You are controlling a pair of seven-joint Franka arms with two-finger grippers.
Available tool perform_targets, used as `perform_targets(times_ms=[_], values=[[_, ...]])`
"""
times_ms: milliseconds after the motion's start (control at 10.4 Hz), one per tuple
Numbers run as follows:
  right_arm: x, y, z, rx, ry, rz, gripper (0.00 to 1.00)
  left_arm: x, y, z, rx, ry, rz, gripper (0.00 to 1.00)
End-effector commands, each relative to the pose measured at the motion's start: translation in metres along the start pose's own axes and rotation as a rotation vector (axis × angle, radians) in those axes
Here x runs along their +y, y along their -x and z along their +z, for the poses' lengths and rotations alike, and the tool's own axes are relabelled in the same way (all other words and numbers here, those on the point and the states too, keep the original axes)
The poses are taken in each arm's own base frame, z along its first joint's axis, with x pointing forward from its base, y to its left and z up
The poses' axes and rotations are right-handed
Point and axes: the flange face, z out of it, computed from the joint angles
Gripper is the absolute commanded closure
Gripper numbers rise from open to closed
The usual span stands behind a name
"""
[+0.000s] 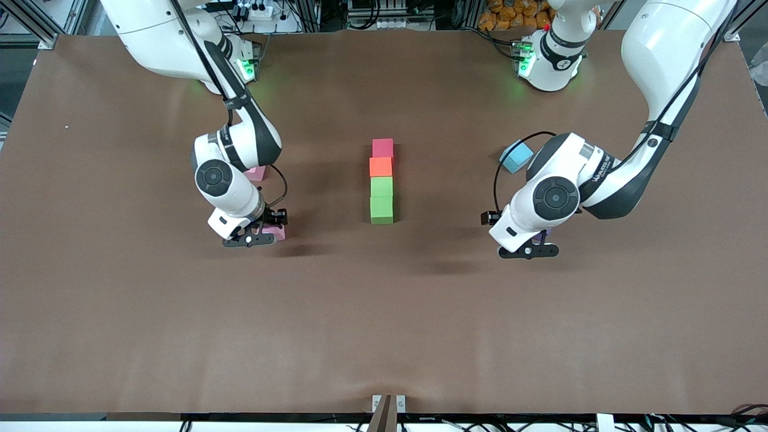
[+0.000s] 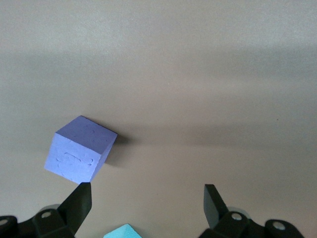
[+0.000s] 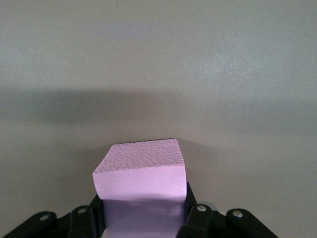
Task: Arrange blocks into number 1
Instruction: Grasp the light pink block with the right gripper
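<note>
Mid-table: straight line of four touching blocks, crimson [image 1: 383, 147] farthest from front camera, then orange [image 1: 381, 167], green [image 1: 381, 186], second green [image 1: 381, 210] nearest. Toward right arm's end: right gripper [image 3: 143, 218] low at table, fingers clamped on pink block [image 3: 141, 186]; other pink block [image 1: 257, 174] half hidden by that arm. Toward left arm's end: left gripper [image 2: 147, 206] raised over table, fingers spread wide, holding nothing; purple block [image 2: 80, 149] beside one fingertip, apart. Sky-blue block [image 1: 516, 156] next to left arm's wrist.
</note>
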Motion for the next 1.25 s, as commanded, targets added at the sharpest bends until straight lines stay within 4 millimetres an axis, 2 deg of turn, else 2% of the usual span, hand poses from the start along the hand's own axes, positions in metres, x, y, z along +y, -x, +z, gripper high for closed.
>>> perform_targets(times_ms=[0, 96, 288, 575, 671, 767, 1151], values=[[0.002, -0.01, -0.036, 0.047, -0.027, 0.023, 0.5, 0.003, -0.005, -0.013, 0.035, -0.012, 0.023, 0.0], [0.006, -0.021, -0.05, 0.08, -0.033, 0.059, 0.5, 0.003, -0.006, -0.015, 0.04, -0.011, 0.023, 0.0], [-0.01, -0.057, -0.086, 0.172, -0.063, 0.091, 0.5, 0.006, -0.004, -0.017, 0.052, -0.022, 0.021, 0.0], [-0.068, -0.117, -0.12, 0.225, -0.084, 0.106, 0.51, 0.01, -0.002, -0.017, 0.056, -0.022, 0.024, 0.0], [-0.086, -0.127, -0.121, 0.222, -0.066, 0.126, 0.51, 0.011, -0.002, -0.019, 0.059, -0.022, 0.025, 0.0], [-0.1, -0.133, -0.123, 0.243, -0.053, 0.15, 0.51, 0.011, -0.001, -0.02, 0.061, -0.022, 0.025, 0.0], [-0.181, -0.111, -0.094, 0.249, -0.058, 0.308, 0.51, 0.009, 0.0, -0.032, 0.082, -0.023, 0.003, 0.0]])
